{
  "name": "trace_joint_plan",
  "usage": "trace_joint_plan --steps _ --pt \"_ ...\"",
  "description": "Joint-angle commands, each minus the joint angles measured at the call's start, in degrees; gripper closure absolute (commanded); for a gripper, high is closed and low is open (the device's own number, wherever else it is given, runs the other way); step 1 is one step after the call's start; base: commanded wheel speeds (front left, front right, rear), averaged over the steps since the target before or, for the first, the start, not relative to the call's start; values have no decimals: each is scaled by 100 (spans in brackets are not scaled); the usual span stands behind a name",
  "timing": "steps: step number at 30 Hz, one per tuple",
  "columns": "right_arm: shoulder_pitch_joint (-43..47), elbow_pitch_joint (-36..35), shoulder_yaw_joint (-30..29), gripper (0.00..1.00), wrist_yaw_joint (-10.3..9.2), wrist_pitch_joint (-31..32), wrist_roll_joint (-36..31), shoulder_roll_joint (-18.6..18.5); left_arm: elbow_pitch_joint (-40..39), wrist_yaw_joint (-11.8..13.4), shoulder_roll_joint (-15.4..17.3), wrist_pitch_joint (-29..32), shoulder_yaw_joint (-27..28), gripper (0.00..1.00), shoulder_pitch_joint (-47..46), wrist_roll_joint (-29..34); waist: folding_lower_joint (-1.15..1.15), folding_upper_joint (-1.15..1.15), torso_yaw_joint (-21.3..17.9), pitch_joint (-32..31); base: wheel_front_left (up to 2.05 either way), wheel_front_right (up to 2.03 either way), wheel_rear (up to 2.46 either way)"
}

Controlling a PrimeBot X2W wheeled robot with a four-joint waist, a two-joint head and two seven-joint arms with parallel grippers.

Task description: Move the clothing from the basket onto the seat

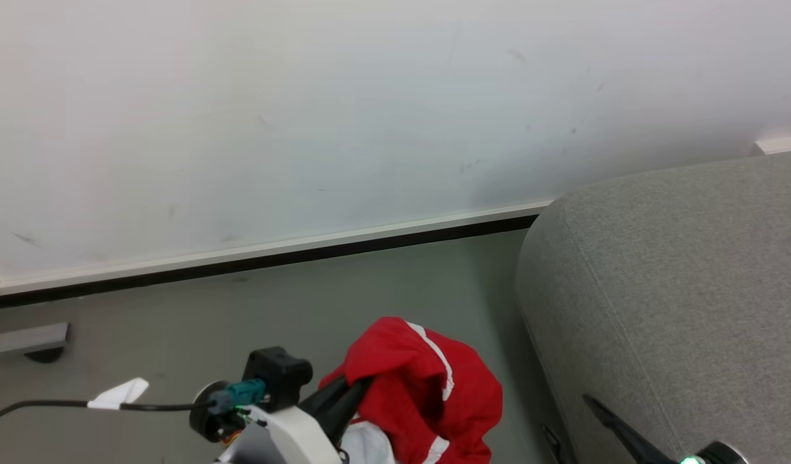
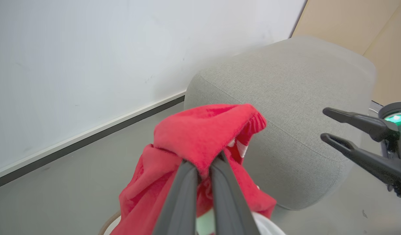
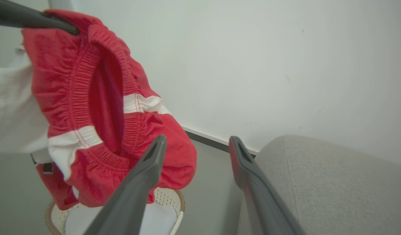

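Red clothing (image 2: 200, 137) pinched by left fingers (image 2: 184, 195) over basket (image 3: 180, 199); right fingers (image 3: 138, 182) agape, empty, beside seat (image 3: 334, 182).

We see our right gripper (image 3: 198, 140) with fingers spread apart. Red clothing (image 3: 73, 85) hangs over the white basket (image 3: 166, 195), near the grey seat (image 3: 334, 182).

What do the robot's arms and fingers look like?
The left gripper and right gripper each have two long, slim dark grey fingers. The right one's base carries a green light. The left forearm is pale, with a black block, a teal connector and a black cable bearing a white tag.
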Motion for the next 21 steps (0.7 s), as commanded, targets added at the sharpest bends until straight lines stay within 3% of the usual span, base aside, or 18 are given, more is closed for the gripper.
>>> trace_joint_plan --steps 1,10,21 --pt "-240 -77 220 0 -13 145 143 -178 -47 -39 -33 13 -21 100 -118 60 0 -1 30 29 0 0 0" --pt "-1363 458 1423 0 -14 783 752 -363 -17 -208 -310 111 -196 100 -427 157 0 -1 240 103 0 0 0" --pt "-2523 1944 2272 0 -14 538 1394 71 21 -373 -514 170 -366 100 -630 180 0 -1 369 121 0 0 0"
